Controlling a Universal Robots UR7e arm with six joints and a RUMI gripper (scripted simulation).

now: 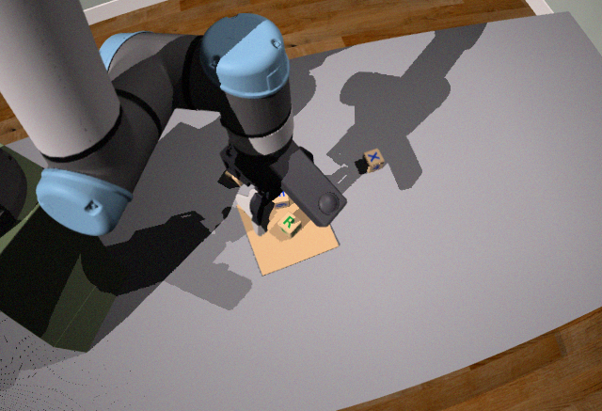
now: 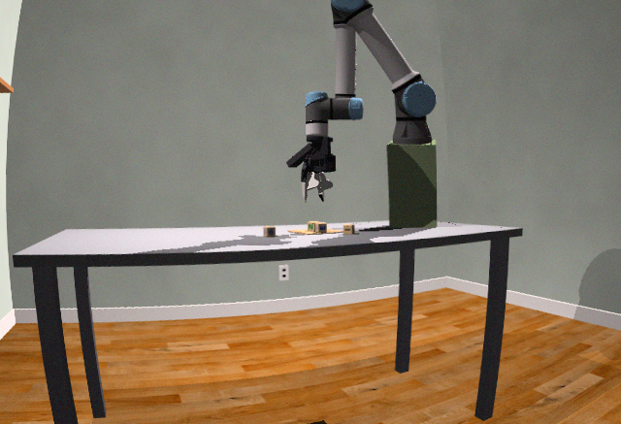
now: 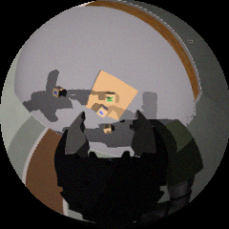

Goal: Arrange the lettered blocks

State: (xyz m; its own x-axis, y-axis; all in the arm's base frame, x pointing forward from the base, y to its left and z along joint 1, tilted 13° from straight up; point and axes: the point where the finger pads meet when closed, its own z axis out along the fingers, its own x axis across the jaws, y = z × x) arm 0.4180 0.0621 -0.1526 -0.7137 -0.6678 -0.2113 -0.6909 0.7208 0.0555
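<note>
My gripper (image 2: pixel 313 201) (image 3: pixel 110 111) is partly open and empty, well above the mat (image 1: pixel 292 257) (image 3: pixel 119 88). A block with a green R on top (image 1: pixel 290 225) (image 3: pixel 110 98) sits on the mat. A block with a blue letter on top (image 1: pixel 280 200) (image 3: pixel 101 112) sits beside it, a small gap away, near a mat edge; the arm partly hides its letter in the top view. A block with a blue X on top (image 1: pixel 373 160) (image 2: pixel 269 231) (image 3: pixel 57 92) stands off the mat. The fourth block (image 2: pixel 348 229) (image 3: pixel 108 128) is off the mat on the base side; its top is unreadable.
The green pedestal (image 1: pixel 72 299) (image 2: pixel 411 183) of the arm stands at one end of the grey table (image 1: pixel 437 275). Shadows of the arm fall across the blocks and part of the mat.
</note>
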